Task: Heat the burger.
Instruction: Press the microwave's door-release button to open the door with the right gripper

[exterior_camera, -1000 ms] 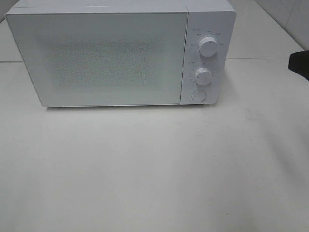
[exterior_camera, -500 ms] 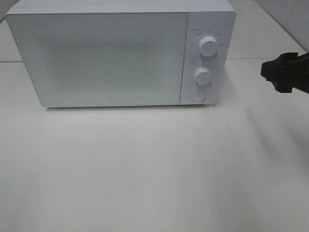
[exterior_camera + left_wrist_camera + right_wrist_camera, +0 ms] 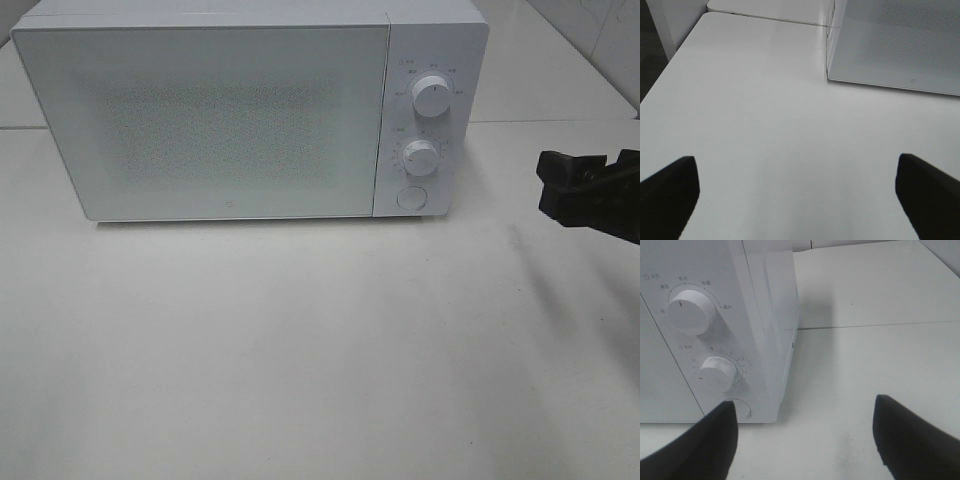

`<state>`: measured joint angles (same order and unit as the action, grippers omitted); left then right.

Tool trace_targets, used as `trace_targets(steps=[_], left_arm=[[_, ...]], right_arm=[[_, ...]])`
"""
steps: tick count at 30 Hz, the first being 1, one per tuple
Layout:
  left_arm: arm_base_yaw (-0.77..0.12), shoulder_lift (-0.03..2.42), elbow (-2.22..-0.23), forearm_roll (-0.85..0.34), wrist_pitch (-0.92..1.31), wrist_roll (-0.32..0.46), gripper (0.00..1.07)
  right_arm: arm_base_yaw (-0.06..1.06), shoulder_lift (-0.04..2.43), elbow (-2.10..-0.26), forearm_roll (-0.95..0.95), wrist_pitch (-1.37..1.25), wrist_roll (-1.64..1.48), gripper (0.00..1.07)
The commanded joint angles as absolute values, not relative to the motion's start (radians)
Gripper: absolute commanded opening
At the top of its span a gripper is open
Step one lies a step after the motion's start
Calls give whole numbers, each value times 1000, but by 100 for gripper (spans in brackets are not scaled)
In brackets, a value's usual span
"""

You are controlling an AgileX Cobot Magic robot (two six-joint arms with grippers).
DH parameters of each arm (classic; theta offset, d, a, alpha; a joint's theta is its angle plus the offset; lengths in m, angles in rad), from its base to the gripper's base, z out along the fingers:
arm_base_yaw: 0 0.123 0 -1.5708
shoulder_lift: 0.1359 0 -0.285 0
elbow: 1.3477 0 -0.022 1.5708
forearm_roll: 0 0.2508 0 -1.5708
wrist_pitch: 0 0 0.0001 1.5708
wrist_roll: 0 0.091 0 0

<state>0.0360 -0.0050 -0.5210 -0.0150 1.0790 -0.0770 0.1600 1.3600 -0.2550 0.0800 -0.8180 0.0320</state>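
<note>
No burger shows in any view; it is hidden or out of view. The white microwave (image 3: 200,110) stands at the back of the table with its door shut. My right gripper (image 3: 590,178) is open and empty, hovering to the right of the microwave's control panel (image 3: 425,130), apart from it. In the right wrist view the right gripper (image 3: 805,440) faces the upper knob (image 3: 690,310), the lower knob (image 3: 716,374) and the round button (image 3: 737,407). My left gripper (image 3: 797,200) is open and empty over the table, near the microwave's left front corner (image 3: 832,75).
The white table (image 3: 320,350) stretches in front of the microwave. Its left edge (image 3: 670,60) drops to a dark floor. A seam between table panels (image 3: 880,324) runs behind the right gripper.
My right gripper has come in from the right edge toward the microwave and dropped a little lower. The microwave has not changed.
</note>
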Motion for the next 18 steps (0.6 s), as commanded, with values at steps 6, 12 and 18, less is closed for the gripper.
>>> trace_targets(steps=[6,12,18], left_arm=[[39,-20,-520,-16,1069,-75,100],[39,-20,-520,-16,1069,-75,100],[39,-20,-520,-16,1069,-75,100]], right_arm=[[284,1494,-215,218,-1044,-44,74],[405,1558,-215,357,-1129,-113,74],[623,1660,-229,623,-1275,-171,74]])
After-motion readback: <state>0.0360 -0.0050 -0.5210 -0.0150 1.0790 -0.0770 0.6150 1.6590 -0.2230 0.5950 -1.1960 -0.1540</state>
